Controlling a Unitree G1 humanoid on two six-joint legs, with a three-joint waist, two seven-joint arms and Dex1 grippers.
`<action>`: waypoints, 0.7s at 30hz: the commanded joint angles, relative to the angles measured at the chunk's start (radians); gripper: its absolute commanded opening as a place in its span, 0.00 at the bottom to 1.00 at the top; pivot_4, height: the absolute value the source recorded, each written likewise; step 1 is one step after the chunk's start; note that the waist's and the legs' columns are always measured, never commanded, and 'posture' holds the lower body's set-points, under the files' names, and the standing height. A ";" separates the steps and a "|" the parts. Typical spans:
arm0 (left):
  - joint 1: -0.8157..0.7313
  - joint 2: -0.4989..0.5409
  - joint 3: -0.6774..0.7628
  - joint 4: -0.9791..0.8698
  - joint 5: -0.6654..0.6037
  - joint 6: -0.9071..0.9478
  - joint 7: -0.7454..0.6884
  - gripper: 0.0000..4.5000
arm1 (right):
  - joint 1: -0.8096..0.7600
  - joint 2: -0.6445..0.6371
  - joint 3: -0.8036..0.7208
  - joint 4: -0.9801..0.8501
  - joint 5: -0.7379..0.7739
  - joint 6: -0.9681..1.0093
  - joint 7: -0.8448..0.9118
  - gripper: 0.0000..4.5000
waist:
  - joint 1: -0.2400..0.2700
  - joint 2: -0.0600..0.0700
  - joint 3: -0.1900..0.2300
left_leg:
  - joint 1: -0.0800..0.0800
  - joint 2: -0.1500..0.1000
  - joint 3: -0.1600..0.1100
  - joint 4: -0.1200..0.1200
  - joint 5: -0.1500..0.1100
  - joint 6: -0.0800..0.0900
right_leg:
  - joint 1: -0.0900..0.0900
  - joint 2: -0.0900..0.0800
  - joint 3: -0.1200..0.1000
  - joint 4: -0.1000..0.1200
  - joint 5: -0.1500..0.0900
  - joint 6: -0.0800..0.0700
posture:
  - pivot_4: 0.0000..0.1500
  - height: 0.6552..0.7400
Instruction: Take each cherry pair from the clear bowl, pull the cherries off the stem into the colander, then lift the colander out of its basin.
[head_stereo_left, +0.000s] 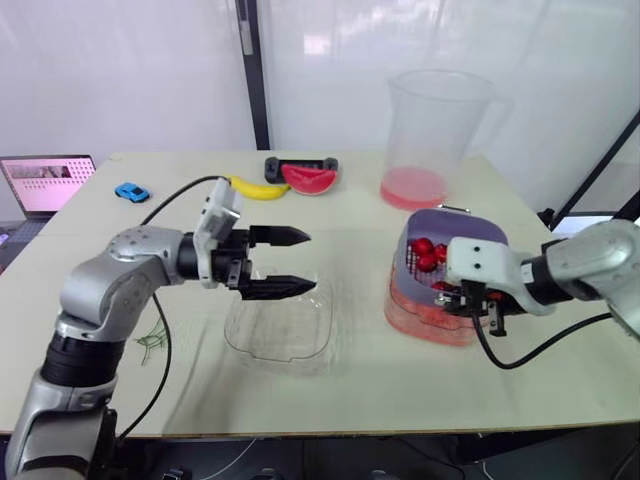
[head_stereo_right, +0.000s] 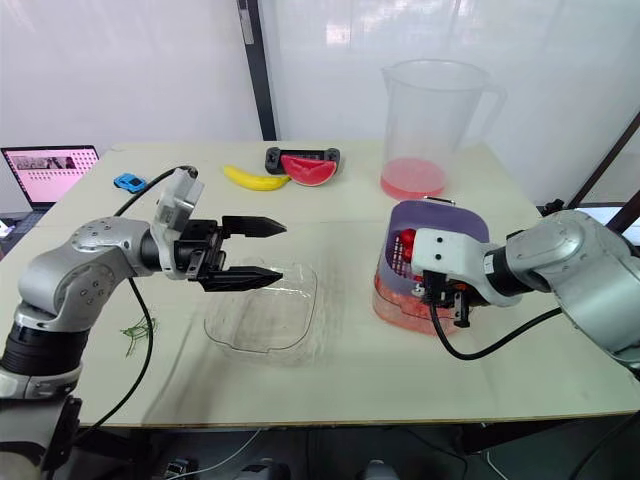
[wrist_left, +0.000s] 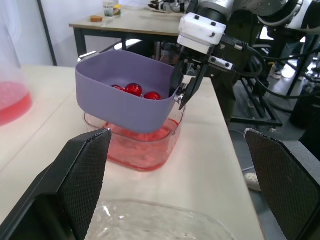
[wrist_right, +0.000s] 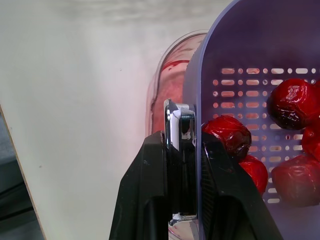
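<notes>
A purple perforated plastic colander (wrist_left: 120, 102) holding glossy red cherries (wrist_left: 133, 89) sits tilted, seemingly part-raised, in a clear pink-stained basin (wrist_left: 145, 150); a clear plastic bowl (head_stereo_left: 290, 340) lies nearby on the counter (head_stereo_left: 400, 400).

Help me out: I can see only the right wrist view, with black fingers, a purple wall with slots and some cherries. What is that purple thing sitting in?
Observer: The purple colander sits in a clear basin with pink liquid at its bottom.
Operator: Is the other arm doing anything?
Observer: The left gripper hovers open over the clear bowl.
Operator: Any cherries left in that bowl?
Observer: None that I can see; the bowl looks empty.
</notes>
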 joint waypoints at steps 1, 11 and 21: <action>-0.027 0.000 0.005 0.003 0.002 -0.016 -0.013 1.00 | -0.020 -0.023 -0.073 0.003 0.022 0.002 0.017 0.05 | 0.000 0.000 0.000 | 0.000 0.000 0.000 0.000 0.000 0.000 | 0.000 0.000 0.000 0.000 0.000 0.000 | 1.00 1.00; -0.030 -0.001 0.007 0.008 0.011 -0.024 -0.028 1.00 | -0.089 0.005 -0.079 -0.012 0.080 0.066 0.017 0.05 | -0.001 0.000 0.000 | 0.000 0.000 0.000 0.000 0.000 0.000 | 0.000 0.000 0.000 0.000 0.000 0.000 | 1.00 1.00; -0.040 -0.002 0.001 0.023 0.022 -0.022 -0.049 1.00 | -0.123 0.031 -0.090 -0.014 0.122 0.125 -0.006 0.05 | -0.001 0.000 0.000 | 0.000 0.000 0.000 0.000 0.000 0.000 | 0.000 0.000 0.000 0.000 0.000 0.000 | 1.00 1.00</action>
